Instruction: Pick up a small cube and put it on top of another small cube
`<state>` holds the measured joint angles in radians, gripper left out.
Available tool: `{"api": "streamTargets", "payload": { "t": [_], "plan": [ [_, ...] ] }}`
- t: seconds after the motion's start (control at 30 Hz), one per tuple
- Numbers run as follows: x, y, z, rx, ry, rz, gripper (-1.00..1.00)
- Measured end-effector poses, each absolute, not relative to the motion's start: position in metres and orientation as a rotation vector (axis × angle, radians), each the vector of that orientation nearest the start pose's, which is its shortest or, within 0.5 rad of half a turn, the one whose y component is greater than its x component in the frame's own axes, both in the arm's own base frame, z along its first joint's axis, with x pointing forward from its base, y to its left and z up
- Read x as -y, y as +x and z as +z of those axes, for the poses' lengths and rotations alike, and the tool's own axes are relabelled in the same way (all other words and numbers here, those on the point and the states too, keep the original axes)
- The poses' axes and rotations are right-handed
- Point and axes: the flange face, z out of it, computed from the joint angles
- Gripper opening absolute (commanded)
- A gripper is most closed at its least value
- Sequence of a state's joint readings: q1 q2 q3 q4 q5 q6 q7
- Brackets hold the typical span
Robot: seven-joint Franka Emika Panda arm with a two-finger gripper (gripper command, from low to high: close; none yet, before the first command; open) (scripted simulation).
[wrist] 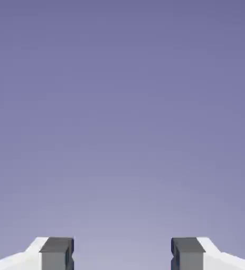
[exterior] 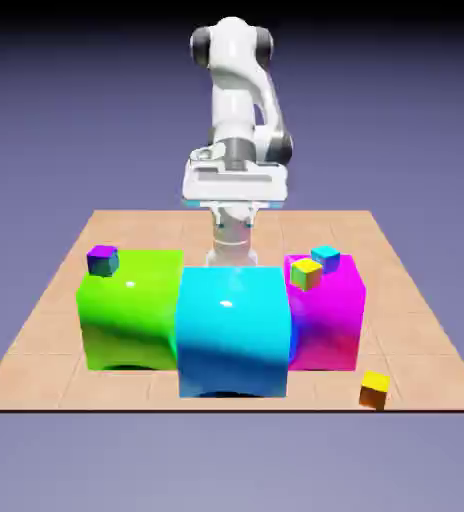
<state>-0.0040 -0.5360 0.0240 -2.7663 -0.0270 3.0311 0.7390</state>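
The small cube, with a yellow top and orange sides, lies on the table near the front edge at the exterior view's right. The other small cube, purple-topped with blue and green sides, sits on the far left corner of the big green block. My gripper is open: in the hand view its grey fingertips stand wide apart with only the blue-violet backdrop between them. In the exterior view the white hand hangs high behind the big cyan block, far from both cubes.
A big magenta block stands to the right of the cyan one. It carries a cyan-topped small cube and a yellow-topped, green-sided small cube. The three big blocks form a row across the tiled table.
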Motion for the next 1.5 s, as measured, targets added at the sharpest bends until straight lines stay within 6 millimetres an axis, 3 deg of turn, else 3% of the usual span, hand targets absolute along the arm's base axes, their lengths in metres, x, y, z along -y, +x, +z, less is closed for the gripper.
{"api": "streamTargets", "payload": {
  "t": [0.17, 0.27, 0.5, 0.73, 0.93, 1.1, 1.17, 1.47, 1.5],
  "plan": [
    [-0.038, 0.456, 0.464, -0.920, -2.574, -0.932, 0.00],
    [-0.055, 0.484, 0.446, -1.016, -2.578, -0.763, 0.00],
    [-0.108, 0.538, 0.391, -1.232, -2.585, -0.373, 0.00],
    [-0.172, 0.572, 0.320, -1.440, -2.593, 0.004, 0.00],
    [-0.233, 0.582, 0.250, -1.614, -2.605, 0.311, 0.00],
    [-0.282, 0.573, 0.189, -1.768, -2.609, 0.555, 0.00],
    [-0.282, 0.569, 0.188, -1.794, -2.596, 0.576, 0.00],
    [-0.289, 0.553, 0.121, -1.793, -2.596, 0.577, 0.00],
    [-0.289, 0.553, 0.121, -1.793, -2.595, 0.577, -1.00]
  ]
}}
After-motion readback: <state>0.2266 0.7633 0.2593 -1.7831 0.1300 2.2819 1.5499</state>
